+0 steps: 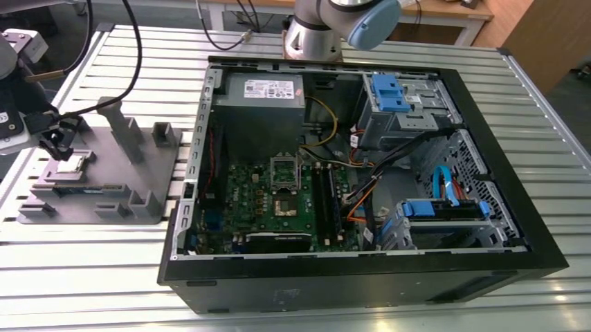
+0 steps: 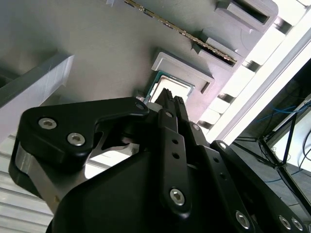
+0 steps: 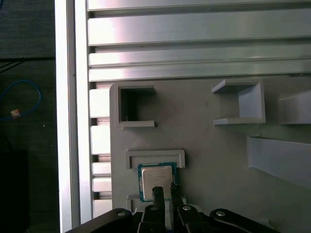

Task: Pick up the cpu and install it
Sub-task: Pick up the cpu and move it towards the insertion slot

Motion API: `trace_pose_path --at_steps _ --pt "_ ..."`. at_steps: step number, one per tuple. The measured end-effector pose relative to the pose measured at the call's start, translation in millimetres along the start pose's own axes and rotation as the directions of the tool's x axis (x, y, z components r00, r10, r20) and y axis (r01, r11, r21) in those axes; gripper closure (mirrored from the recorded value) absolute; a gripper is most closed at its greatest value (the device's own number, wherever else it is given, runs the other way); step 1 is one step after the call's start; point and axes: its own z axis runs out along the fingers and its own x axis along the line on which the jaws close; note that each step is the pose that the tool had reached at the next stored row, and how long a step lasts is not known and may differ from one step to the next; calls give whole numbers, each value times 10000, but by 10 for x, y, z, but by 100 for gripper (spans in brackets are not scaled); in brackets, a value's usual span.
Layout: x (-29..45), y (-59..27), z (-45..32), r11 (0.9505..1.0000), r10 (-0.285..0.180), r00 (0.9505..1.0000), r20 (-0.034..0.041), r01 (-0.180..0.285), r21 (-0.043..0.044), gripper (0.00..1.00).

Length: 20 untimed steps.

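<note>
The hand (image 1: 57,142) hangs low over the grey holder tray (image 1: 138,200) at the exterior view's left. It is narrow: in both wrist views its two black fingers (image 2: 165,104) are drawn close together with almost no gap between them. Their tips sit right above the cpu (image 3: 155,175), inside its outline rather than astride its edges; whether they touch its top cannot be told.

The cpu lies flat in a shallow square seat of the tray, silver face up, with a raised grey lip (image 3: 155,156) just beside one edge. Near it on the tray stand several upright posts and open brackets (image 3: 243,103), and a memory module (image 2: 214,48) lies on edge in a slot.

The tray rests on a slatted aluminium table (image 1: 93,256). Just beside it, toward the exterior view's right, an open computer case (image 1: 517,228) lies on its side, showing the green motherboard (image 1: 249,200) with its socket (image 1: 284,204) and the grey power supply (image 1: 263,90).
</note>
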Motion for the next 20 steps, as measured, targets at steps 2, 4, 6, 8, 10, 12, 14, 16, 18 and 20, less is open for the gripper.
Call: trace_pose_path --at_steps 2,4,6,8,10,12,14,16,18,20 --pt "0 0 1 10000 0 10000 0 0 0 77" --pt "0 0 1 10000 0 10000 0 0 0 71" --pt "0 0 1 10000 0 10000 0 0 0 59" --pt "0 0 2 10000 0 10000 0 0 0 59" --pt "0 0 3 10000 0 10000 0 0 0 53" --pt "0 0 3 10000 0 10000 0 0 0 53" --pt "0 0 3 10000 0 10000 0 0 0 53" --pt "0 0 4 10000 0 10000 0 0 0 52" --pt "0 0 5 10000 0 10000 0 0 0 46" --pt "0 0 5 10000 0 10000 1 0 0 46"
